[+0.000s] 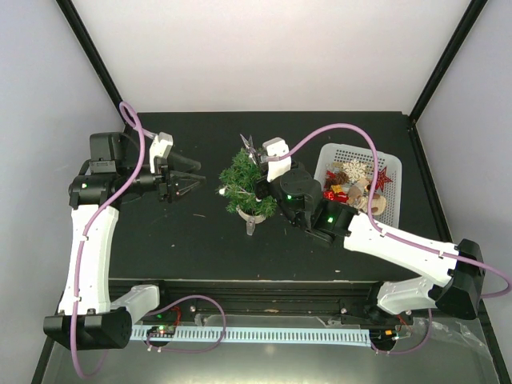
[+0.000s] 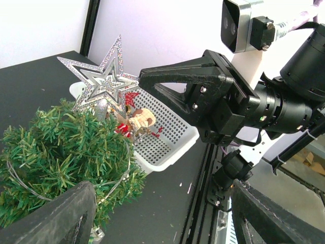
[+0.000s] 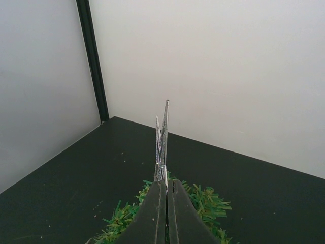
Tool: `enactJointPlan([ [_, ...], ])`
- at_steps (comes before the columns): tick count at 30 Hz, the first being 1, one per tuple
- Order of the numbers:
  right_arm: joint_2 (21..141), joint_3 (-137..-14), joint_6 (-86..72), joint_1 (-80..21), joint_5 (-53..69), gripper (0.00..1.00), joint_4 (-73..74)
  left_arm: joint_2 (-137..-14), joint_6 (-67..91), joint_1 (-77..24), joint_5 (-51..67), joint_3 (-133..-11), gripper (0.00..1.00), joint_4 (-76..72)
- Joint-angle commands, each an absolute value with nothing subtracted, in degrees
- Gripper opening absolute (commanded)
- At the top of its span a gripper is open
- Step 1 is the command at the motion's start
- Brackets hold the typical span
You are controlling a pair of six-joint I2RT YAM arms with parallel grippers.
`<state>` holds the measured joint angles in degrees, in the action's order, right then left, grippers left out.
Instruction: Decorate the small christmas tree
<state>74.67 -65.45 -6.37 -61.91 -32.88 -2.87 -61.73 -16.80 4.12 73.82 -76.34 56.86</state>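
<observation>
Although released at the left pincer [image 1: 198, 178], apart from the small christmas tree [image 1: 248, 186] on the bench [image 1: 160, 240] beside the white basket [image 1: 344, 148], clenched at the right pincer [image 3: 165, 185] on the silver star [image 2: 101, 84] at its top.

Your left gripper [image 1: 190, 178], jaws spread, faces small christmas tree [image 1: 240, 184] at frame centre; only narrow gap of bare table [image 1: 210, 240] between them. Right gripper [image 1: 258, 160], pinched on silver star [image 1: 249, 145], occupies treetop. Right arm [image 1: 392, 240] crosses lower right, blocking your path from tree to white basket [image 1: 350, 149]. Upper-left and lower-centre tabletop free for passing.
</observation>
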Motion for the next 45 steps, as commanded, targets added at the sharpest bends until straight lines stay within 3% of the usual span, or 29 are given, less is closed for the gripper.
enactJointPlan([
  [1,74.7,-65.9,-7.1,-62.0,-34.5,0.01,2.2,-60.8,-16.4,4.6,75.8,-76.3,0.73,55.4],
  [8,74.0,-67.3,-6.9,-61.9,-35.2,0.14,3.0,-60.8,-16.3,4.6,75.8,-76.3,0.74,55.3],
  [12,73.6,-67.8,-6.6,-61.9,-35.6,0.29,3.2,-60.6,-16.3,4.7,75.8,-76.1,0.74,55.2],
  [17,73.0,-68.1,-7.1,-61.9,-36.3,0.54,3.6,-60.4,-16.2,4.7,75.7,-75.9,0.75,55.1],
  [45,76.8,-67.0,-10.3,-58.3,-33.7,0.57,5.9,-58.3,-15.4,5.3,76.1,-74.3,0.8,53.9],
])
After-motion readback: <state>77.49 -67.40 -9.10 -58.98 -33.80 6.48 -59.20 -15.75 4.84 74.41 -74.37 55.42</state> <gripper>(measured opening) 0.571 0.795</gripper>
